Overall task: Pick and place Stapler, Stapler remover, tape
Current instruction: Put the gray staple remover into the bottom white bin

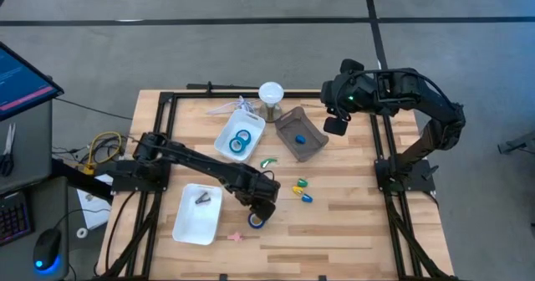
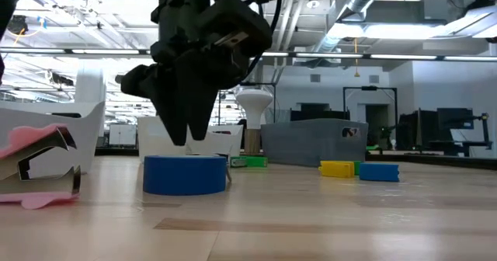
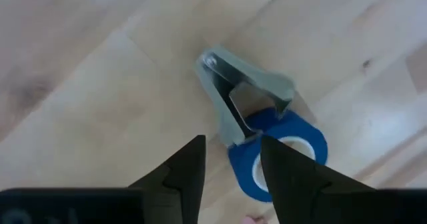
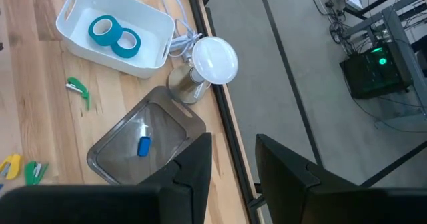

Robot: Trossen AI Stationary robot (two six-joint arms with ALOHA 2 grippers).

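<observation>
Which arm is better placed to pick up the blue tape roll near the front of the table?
Left. The left gripper hangs open right above the tape; the right gripper is far off, beside the grey bin.

You have one blue tape roll (image 1: 256, 221) lying flat on the counter (image 1: 351, 231), touching a grey staple remover (image 3: 243, 91); two more rolls (image 1: 241, 140) sit in the white bin (image 1: 251, 118).

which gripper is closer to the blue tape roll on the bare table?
Left. The left gripper hangs right over the tape roll, fingers open. The right gripper is far across the table, beside the grey bin.
</observation>
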